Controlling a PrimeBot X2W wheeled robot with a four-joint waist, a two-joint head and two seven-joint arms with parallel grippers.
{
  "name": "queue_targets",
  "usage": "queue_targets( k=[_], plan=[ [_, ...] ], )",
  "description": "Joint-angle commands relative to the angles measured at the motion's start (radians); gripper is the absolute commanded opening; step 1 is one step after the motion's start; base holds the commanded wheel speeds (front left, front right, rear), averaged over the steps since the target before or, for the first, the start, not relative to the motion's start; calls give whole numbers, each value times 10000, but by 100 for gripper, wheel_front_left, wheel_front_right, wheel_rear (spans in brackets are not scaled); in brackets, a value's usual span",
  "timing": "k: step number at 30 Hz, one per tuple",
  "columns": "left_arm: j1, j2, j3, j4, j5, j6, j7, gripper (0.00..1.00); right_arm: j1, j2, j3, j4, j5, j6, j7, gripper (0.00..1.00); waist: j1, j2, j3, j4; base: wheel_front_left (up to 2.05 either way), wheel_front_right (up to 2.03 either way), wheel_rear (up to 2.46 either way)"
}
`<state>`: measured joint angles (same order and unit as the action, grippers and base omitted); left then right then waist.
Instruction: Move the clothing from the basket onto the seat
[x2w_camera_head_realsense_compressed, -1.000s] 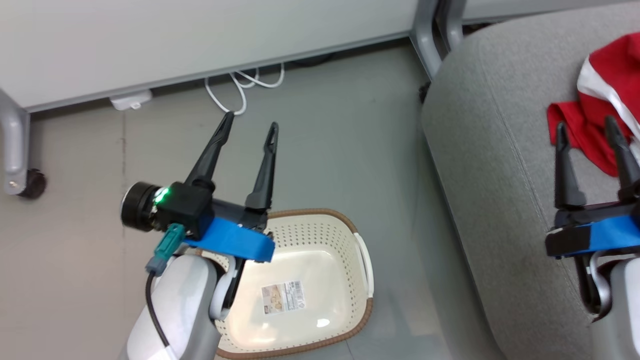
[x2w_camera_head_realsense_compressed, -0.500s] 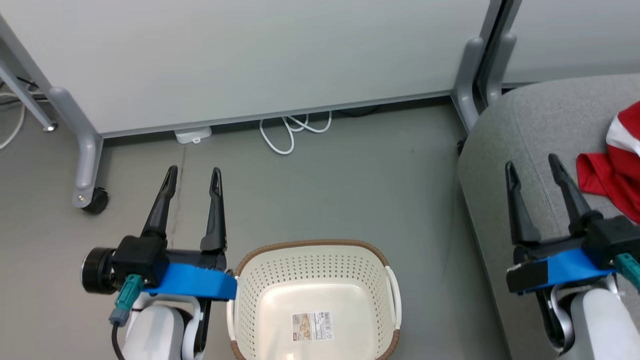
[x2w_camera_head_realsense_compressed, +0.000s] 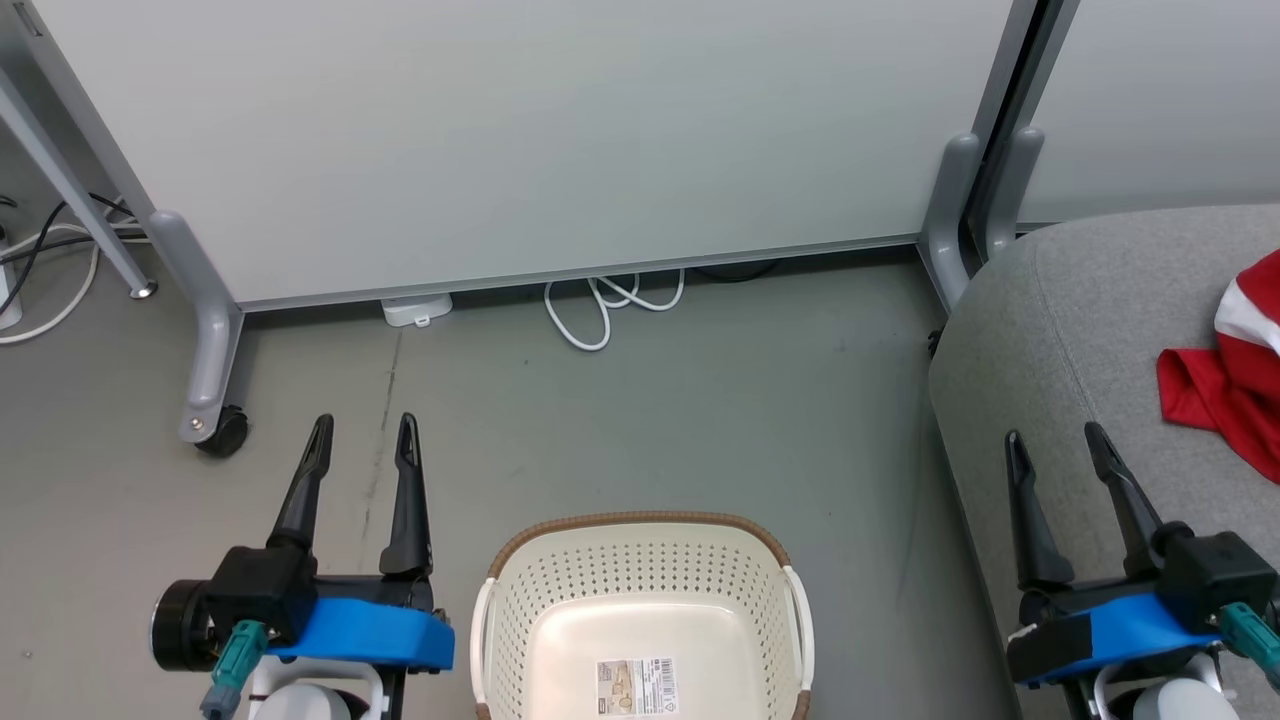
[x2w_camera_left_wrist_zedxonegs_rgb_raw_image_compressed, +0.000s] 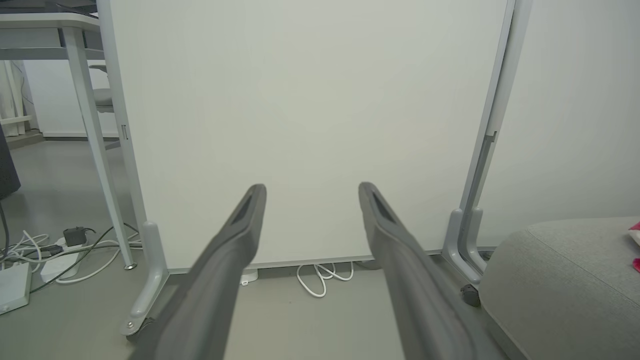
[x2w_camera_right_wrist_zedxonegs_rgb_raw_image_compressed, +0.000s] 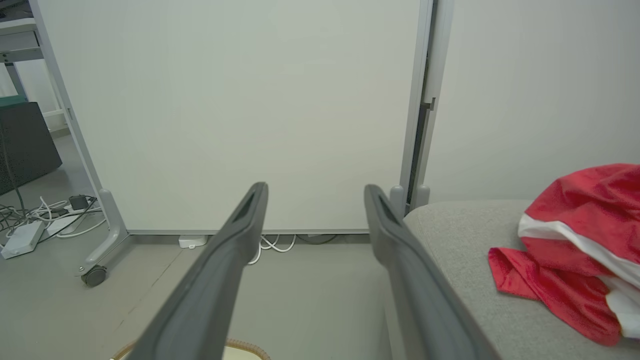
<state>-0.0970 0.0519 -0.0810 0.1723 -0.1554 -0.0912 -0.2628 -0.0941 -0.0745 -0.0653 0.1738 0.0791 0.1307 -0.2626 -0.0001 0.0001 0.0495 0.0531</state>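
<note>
Already on seat (x2w_camera_head_realsense_compressed: 1050, 320), clothing (x2w_camera_head_realsense_compressed: 1210, 390) lies right of right gripper (x2w_camera_head_realsense_compressed: 1052, 432), jaws parted.

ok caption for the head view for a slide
Open left gripper and right gripper either side of the empty basket; red clothing lies on the grey seat.

Basket (x2w_camera_head_realsense_compressed: 640, 560) on the floor (x2w_camera_head_realsense_compressed: 700, 400), near centre, a label (x2w_camera_head_realsense_compressed: 637, 685) lying inside on its bottom. Seat (x2w_camera_head_realsense_compressed: 1080, 330) to its right, apart. Clothing (x2w_camera_head_realsense_compressed: 1215, 385) on the seat, far right. Partition panel (x2w_camera_head_realsense_compressed: 560, 140) behind; cable (x2w_camera_head_realsense_compressed: 610, 305) at its foot, caster (x2w_camera_head_realsense_compressed: 222, 435) further left. Left gripper (x2w_camera_head_realsense_compressed: 364, 420) just left of the basket; right gripper (x2w_camera_head_realsense_compressed: 1053, 433) over the seat, left of the clothing.
</note>
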Motion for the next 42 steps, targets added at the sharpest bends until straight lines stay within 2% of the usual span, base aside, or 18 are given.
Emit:
queue_targets(
  k=[1, 12, 26, 27, 31, 42],
  plan=[
    [144, -19, -24, -31, -33, 21, -29, 100, 208, 40, -29, 6, 17, 1, -33, 100, 1, -1, -51, 20, 0, 0, 0],
    [551, -18, -51, 28, -262, 53, -29, 100, 807, 210, -185, 109, 82, 1, -33, 100, 1, -1, -323, 85, 0, 0, 0],
    [636, -19, -61, 141, -207, 97, -29, 100, 843, 246, -147, 159, 98, 1, -33, 100, 1, -1, -434, 51, 0, 0, 0],
    [558, -6, -25, 167, -203, 110, 2, 0, 773, 226, -145, 163, 75, 0, 3, 0, 1, -1, -434, 51, 0, 0, 0],
    [796, -8, -12, 517, -246, 109, 72, 0, 845, 263, -148, 546, 145, 0, 87, 0, 1, -1, -437, 49, 0, 0, 0],
    [635, -9, 290, 552, -2383, 33, 626, 0, 658, 257, -236, 592, 2404, 0, 670, 0, 1, -1, -440, -2, 0, 0, 0]
  ],
)
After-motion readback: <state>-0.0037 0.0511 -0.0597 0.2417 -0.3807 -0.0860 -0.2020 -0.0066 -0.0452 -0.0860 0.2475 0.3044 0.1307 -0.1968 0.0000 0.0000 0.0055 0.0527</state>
